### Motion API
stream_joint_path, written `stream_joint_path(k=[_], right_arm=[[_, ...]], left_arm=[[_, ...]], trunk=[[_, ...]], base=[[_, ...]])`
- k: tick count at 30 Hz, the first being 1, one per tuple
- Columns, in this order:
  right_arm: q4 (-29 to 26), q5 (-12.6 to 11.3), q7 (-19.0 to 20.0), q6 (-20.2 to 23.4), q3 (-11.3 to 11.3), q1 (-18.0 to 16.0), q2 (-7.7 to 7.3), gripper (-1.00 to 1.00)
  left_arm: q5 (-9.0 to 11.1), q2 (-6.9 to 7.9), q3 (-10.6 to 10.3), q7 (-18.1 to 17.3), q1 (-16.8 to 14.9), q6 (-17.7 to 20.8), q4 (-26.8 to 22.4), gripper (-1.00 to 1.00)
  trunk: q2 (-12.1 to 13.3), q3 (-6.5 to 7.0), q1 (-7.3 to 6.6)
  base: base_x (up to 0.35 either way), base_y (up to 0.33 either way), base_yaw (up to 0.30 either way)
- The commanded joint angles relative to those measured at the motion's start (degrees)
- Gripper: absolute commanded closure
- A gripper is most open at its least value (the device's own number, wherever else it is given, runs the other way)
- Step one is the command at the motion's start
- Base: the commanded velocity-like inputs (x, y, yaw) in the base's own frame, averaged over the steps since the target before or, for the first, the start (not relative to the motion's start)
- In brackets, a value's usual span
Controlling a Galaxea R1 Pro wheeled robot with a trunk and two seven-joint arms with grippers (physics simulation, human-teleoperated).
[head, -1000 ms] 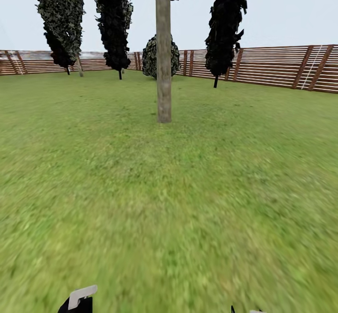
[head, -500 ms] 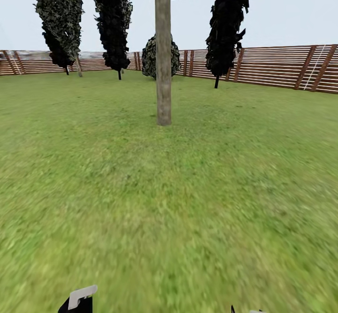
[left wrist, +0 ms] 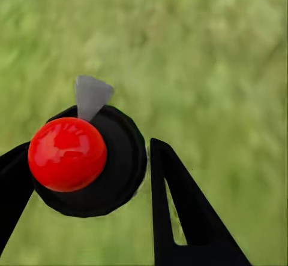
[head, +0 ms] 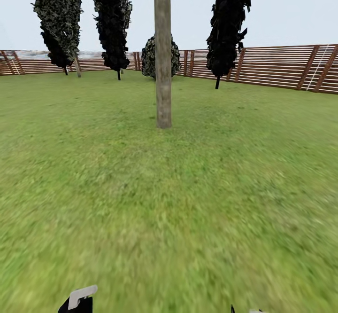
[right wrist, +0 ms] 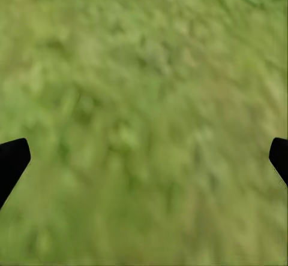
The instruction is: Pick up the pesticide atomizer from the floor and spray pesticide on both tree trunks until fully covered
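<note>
The pesticide atomizer [left wrist: 90, 158] sits pinched between the left gripper's [left wrist: 84, 176] fingers [left wrist: 180, 212], seen end-on, red cap toward the camera, grey nozzle pointing away over the grass [left wrist: 216, 56]; the right gripper's [right wrist: 144, 158] fingers are spread wide. Ahead the tree trunk [head: 163, 54] stands upright; it looks slightly nearer than a second ago, the view having shifted.

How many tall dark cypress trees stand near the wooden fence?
3: one dark mottled cypress far left, one black cypress left of the bare grey-brown trunk, one black cypress right of it.

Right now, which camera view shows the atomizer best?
The left wrist view: the atomizer, red ball on a black round top with a grey nozzle, sits between the left gripper jaws. The head view does not show it.
</note>
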Motion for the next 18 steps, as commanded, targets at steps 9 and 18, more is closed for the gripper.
stream_joint_path(k=[9,18], right_arm=[[0.1,0.0,0.1,-0.2,-0.3,0.0,0.01,-1.0],[0.1,0.0,0.1,-0.2,-0.3,0.0,0.01,-1.0]], left_arm=[[-0.1,0.0,0.0,0.2,0.0,-0.2,0.1,1.0],[-0.1,0.01,0.0,0.2,0.0,-0.2,0.1,1.0]], trunk=[[0.0,-0.05,0.02],[0.0,-0.05,0.02]], base=[[0.334,0.0,0.0],[0.334,0.0,0.0]])
